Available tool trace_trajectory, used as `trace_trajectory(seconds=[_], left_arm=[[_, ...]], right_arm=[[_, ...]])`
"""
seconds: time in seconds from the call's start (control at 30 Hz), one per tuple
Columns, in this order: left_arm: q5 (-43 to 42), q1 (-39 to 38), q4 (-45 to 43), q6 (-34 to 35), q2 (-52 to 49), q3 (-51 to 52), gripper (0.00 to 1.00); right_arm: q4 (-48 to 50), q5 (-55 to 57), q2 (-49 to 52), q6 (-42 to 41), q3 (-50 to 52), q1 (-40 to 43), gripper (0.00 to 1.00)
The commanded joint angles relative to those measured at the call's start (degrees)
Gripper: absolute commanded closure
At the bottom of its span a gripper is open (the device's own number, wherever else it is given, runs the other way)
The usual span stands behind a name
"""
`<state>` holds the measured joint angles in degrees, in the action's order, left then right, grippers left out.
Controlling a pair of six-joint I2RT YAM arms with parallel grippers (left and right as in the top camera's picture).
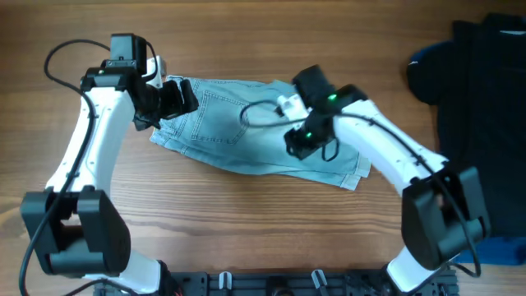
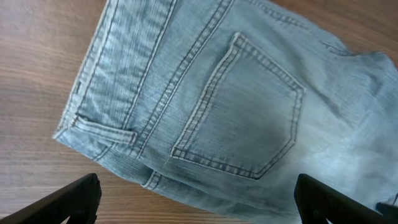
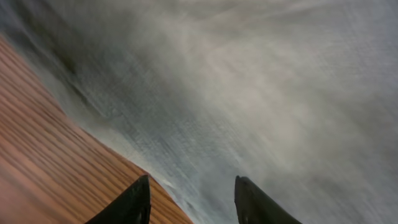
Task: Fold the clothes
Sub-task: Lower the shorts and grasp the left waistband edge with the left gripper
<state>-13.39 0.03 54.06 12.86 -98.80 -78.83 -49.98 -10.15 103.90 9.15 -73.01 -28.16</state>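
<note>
A pair of light blue, faded denim shorts [image 1: 222, 131] lies spread out flat on the brown wooden tabletop [image 1: 246, 238], about in the middle. One end points up and to the left, and the other end reaches down to the right.

The left tool [image 1: 173, 100] hangs over the upper left end of the shorts. From its own camera, the two black fingers [image 2: 68, 202] sit far apart at the bottom corners, so this tool is wide open and holds nothing. Below it I can see a stitched back pocket [image 2: 239, 118] and the thick band at the top of the shorts.

The right tool [image 1: 297, 144] is low over the right half of the shorts. Its camera is very close and the picture is blurry. The two dark fingers [image 3: 134, 202] stand a little apart, right where the edge of the cloth meets the wood. I cannot tell if they pinch the cloth or not.

A pile of dark clothes with blue trim [image 1: 485, 82] sits at the far right of the tabletop, well apart from the shorts.
</note>
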Motion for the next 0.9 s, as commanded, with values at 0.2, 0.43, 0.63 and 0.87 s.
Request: trace_trajectory(seconds=[0.2, 0.43, 0.63, 0.87], left_arm=[[2.99, -0.24, -0.42, 10.88, -1.62, -0.83, 0.00], [2.97, -0.24, -5.27, 14.88, -1.73, 4.55, 0.03], [4.92, 0.48, -10.73, 17.94, -1.79, 11.13, 0.30], [5.79, 3.13, -15.21, 19.19, -1.84, 14.95, 0.27]], right_arm=[[6.62, 5.42, -0.94, 0.61, 5.64, -3.52, 0.57], [6.10, 4.13, -0.94, 1.27, 5.64, -3.50, 0.57], [5.53, 4.13, -0.94, 1.29, 5.64, -3.50, 0.56], [5.09, 4.15, -0.94, 1.38, 5.64, -3.50, 0.55]])
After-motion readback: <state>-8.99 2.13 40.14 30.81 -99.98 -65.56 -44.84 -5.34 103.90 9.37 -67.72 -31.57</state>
